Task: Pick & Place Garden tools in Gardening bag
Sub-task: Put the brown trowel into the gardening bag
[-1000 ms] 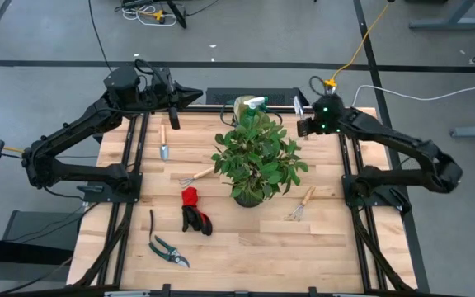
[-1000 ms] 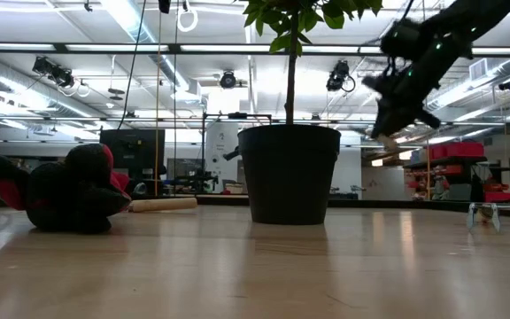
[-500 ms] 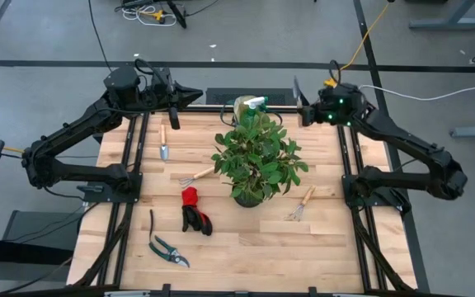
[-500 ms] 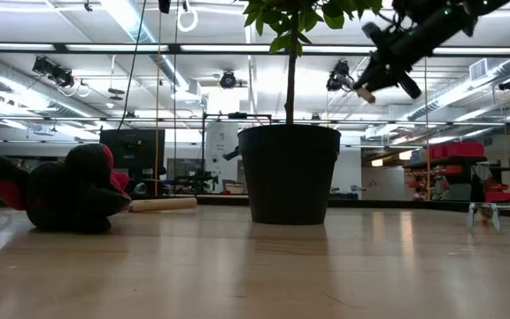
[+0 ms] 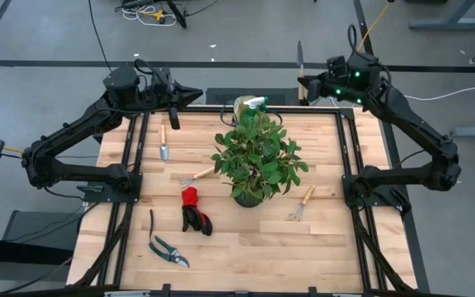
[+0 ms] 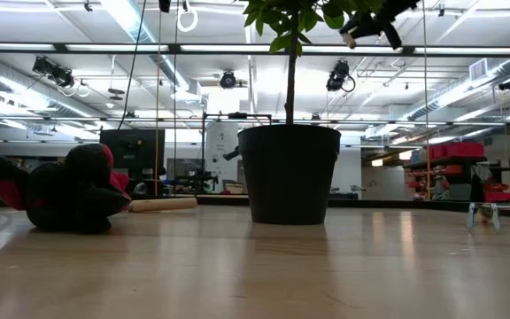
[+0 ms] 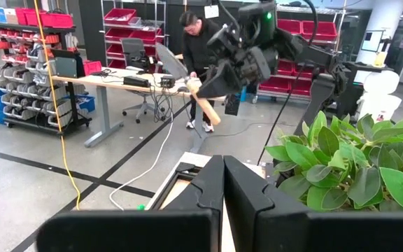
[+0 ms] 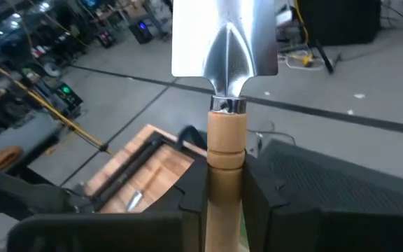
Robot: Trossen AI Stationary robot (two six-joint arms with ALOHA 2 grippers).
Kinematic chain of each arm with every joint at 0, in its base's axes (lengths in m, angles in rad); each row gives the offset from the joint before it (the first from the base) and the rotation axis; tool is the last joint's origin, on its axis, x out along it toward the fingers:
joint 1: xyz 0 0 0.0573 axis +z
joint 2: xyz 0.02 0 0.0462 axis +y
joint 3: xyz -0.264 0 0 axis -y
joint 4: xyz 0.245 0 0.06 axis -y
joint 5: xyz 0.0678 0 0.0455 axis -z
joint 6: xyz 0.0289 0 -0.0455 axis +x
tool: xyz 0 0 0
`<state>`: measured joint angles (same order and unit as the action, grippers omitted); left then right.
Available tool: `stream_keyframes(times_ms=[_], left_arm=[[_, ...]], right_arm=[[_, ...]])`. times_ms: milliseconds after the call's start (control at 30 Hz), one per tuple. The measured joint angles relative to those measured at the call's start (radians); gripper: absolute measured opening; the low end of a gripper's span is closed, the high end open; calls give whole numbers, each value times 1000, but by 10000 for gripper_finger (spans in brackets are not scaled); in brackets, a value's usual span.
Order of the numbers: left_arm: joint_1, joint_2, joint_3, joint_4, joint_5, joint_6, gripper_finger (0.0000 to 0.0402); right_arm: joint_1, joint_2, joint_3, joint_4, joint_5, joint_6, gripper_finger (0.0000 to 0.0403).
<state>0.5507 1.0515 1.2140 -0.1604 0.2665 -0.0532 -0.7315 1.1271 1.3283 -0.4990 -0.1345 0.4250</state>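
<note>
Counting: 5 tools [image 5: 163, 142] on table [image 5: 246, 239], 1 trowel [image 8: 226, 84] gripped.

Bright overhead striplights, soft shadows, sharp

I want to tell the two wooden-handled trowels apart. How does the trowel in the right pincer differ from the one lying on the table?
The held trowel is up in the air, clamped by its handle in the right pincer; the table trowel lies flat near the left arm, touched by nothing. The held one is past the table's far edge; the other is on the boards. Both have a wooden handle and a metal blade.
</note>
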Motion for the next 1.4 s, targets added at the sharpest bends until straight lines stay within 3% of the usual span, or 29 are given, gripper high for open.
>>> stream_keyframes(times_ms=[433,933,1167,1400], left_arm=[[0,0,0,46,0,100,14],[-1,8,0,45,0,574,14],[-5,41,1,46,0,694,15],[-28,76,0,53,-25,903,67]], right_arm=[[30,118,115,97,-141,107,51],[55,259,115,371,-343,381,51],[55,314,115,466,-419,482,51],[55,353,115,531,-461,565,51]])
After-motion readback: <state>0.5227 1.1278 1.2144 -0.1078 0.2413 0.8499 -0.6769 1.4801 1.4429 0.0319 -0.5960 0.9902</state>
